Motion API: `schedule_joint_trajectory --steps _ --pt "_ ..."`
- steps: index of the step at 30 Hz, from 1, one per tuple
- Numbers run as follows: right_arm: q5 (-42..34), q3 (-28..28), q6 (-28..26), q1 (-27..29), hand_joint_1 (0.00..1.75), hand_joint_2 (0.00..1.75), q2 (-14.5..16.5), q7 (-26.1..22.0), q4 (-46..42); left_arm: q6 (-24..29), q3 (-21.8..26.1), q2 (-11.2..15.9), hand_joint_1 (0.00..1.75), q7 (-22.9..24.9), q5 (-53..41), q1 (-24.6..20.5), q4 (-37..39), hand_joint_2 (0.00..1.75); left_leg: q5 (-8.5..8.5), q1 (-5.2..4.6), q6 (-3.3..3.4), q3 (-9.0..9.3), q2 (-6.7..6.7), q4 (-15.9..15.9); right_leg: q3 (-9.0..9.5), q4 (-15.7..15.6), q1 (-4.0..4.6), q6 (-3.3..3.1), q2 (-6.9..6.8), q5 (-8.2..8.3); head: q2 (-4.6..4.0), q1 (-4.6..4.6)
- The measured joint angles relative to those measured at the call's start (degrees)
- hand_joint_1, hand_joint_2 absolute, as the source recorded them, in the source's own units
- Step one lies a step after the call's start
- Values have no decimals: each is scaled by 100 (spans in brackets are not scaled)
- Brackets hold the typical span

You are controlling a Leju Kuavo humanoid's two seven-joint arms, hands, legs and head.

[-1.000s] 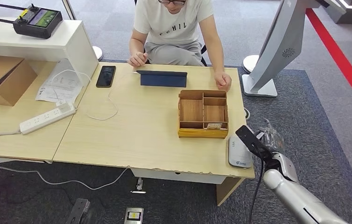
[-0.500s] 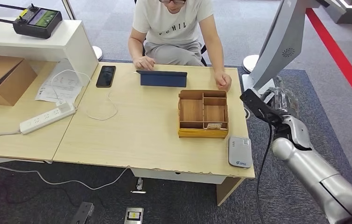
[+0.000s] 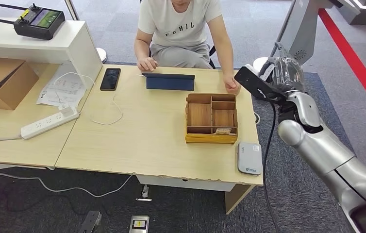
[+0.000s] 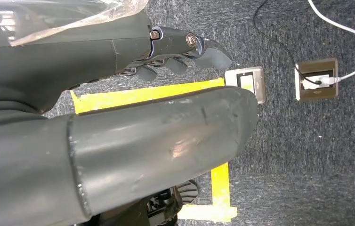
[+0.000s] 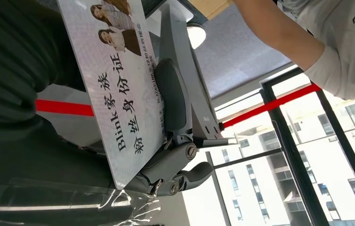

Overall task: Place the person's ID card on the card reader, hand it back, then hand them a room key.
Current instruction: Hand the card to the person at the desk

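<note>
ID card [image 5: 119, 89] in right hand [image 3: 282, 73] — raised beside the person's hand [image 3: 231, 85]

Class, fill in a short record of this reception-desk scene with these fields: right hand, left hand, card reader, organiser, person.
right hand: raised beyond the desk's far right corner, holding the ID card
left hand: hanging over carpet, holding nothing
card reader: grey, near right desk corner, nothing on it
organiser: wooden box behind the reader
person: seated opposite, hands on the desk
</note>
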Motion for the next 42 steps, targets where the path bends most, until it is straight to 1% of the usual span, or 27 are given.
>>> schedule_joint_trajectory --steps 4,6,11,15,20,26,38,42 --pt "8 79 21 -56 175 175 36 -74 -13 0 1 -7 0 15 0 11 11 0 0 0 0 -5 -1 0 1 1 0 0 0 0 0 -1" --pt "38 141 85 -156 175 175 154 -195 4 -3 4 -17 0 36 0 32 14 0 0 0 0 -6 4 0 -2 4 0 -1 6 1 0 0" --pt "79 399 256 -545 175 175 720 -522 280 -17 41 -81 0 -3 41 118 19 0 3 6 -5 -2 12 -1 -8 11 6 -3 15 1 0 -1" --pt "30 623 298 -738 175 175 1162 -749 610 42 106 -117 0 -52 96 189 20 0 8 12 -12 -7 1 -1 -9 12 11 -4 5 0 0 -1" --pt "-9 832 301 -843 175 175 1483 -793 917 56 140 -120 0 -52 116 238 23 0 8 10 -12 -7 1 0 -9 12 10 -3 5 0 0 1" --pt "-40 1032 297 -927 175 175 1662 -802 1162 55 144 -120 0 -53 110 257 34 0 8 9 -12 -6 1 0 -10 11 8 -3 5 1 0 1" --pt "-27 1244 319 -1019 175 175 1806 -797 1437 55 145 -120 0 -52 110 268 68 0 8 9 -12 -6 1 0 -10 11 9 -4 5 1 0 1" --pt "-32 1333 328 -1072 175 175 1934 -829 1603 55 155 -120 0 -52 142 270 73 0 8 9 -12 -7 1 0 -13 11 9 -4 6 2 -1 1"
